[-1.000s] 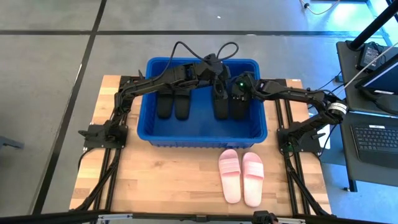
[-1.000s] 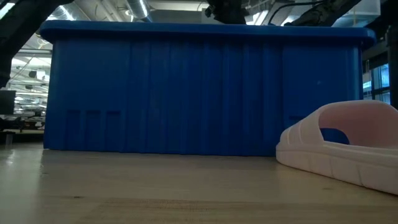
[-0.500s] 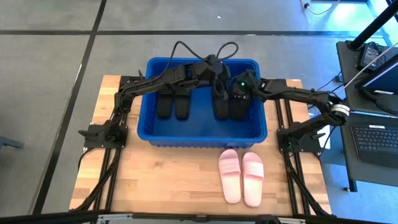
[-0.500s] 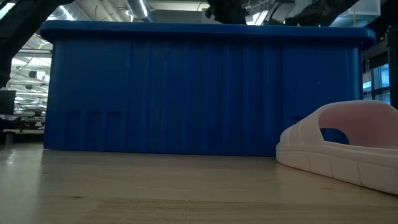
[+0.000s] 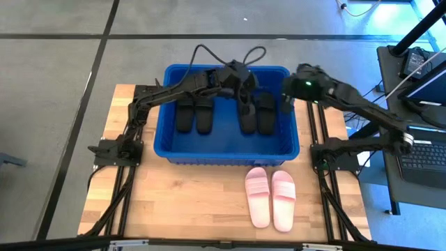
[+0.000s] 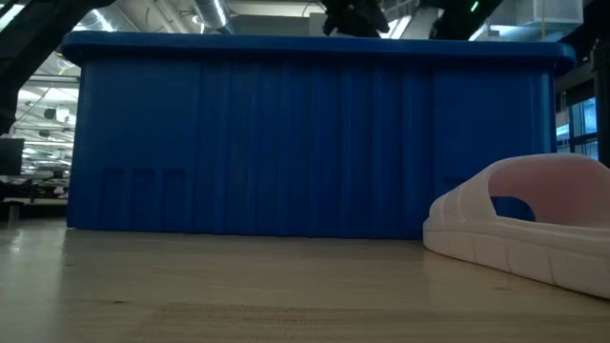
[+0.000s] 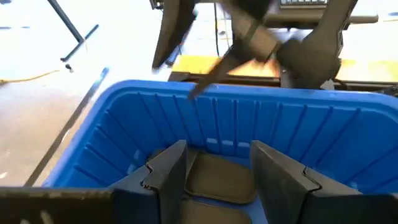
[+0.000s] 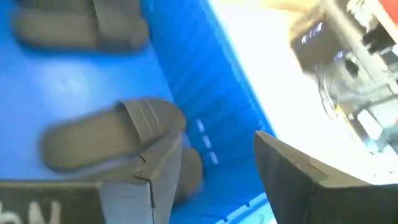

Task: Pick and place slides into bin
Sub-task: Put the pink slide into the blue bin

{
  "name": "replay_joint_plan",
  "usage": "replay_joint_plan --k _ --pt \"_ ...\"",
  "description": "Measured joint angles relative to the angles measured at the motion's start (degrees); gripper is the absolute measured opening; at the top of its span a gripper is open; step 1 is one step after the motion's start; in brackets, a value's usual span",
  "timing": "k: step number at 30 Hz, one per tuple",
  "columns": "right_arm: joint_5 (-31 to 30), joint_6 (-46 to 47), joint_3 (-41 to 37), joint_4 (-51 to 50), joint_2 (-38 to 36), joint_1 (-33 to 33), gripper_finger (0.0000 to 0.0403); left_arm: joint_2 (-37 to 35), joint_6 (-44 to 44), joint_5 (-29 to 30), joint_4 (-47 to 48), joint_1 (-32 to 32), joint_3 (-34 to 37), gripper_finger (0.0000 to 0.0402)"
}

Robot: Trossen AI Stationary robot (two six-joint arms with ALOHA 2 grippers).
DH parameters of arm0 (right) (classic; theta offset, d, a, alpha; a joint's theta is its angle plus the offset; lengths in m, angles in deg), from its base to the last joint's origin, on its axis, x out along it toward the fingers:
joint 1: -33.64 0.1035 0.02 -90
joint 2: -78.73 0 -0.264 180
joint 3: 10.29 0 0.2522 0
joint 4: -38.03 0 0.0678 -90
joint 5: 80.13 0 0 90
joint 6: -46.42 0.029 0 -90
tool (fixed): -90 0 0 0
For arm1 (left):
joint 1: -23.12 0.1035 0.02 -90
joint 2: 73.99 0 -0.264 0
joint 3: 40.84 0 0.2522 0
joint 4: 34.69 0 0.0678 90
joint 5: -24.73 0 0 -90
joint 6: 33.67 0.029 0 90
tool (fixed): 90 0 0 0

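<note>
Four black slides (image 5: pixel 226 113) lie in pairs in the bin (image 5: pixel 171 150), soles down. Both pincers stand wide and empty: left pincer (image 5: pixel 245 97) over the bin's far end, right pincer (image 5: pixel 287 102) above its rim. The two pink slides (image 5: pixel 270 197) wait on the tabletop (image 5: pixel 174 202) — next to go, I judge.

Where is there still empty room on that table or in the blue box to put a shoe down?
Bare wood lies left of the pink slides, in front of the bin. Inside, the blue floor in front of the four black slides is free; its far side is crowded.

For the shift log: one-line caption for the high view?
Four black slides in the blue bin, two pink slides left on the table.
</note>
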Motion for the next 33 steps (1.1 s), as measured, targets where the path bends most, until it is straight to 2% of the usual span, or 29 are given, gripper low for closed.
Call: replay_joint_plan --k 5,13,20,23,29,33 --pt "4.9 6.1 0.0 -3.2 -8.1 2.5 0.0202 -1.0 -2.6 1.7 2.5 -2.9 0.1 0.0171" --pt "7.0 10.5 0.0 -7.0 -15.1 8.2 0.0202 -10.1 -5.5 15.0 7.5 -9.4 0.0 0.0171" --pt "10.4 14.9 0.0 -5.6 -17.2 15.6 0.0202 -17.6 -8.7 28.1 12.5 -17.2 1.5 0.0171" --pt "11.9 16.9 0.8 -5.5 -17.1 18.7 0.0202 -21.6 -11.8 34.5 12.7 -20.4 7.4 0.0171" --pt "13.4 19.9 3.3 -2.8 -15.4 25.8 0.0202 -33.6 -20.7 45.8 10.5 -27.4 25.8 0.0171" --pt "13.3 22.5 4.5 -3.0 -11.8 31.6 0.0202 -43.2 -24.4 47.5 7.6 -31.4 39.6 0.0171"
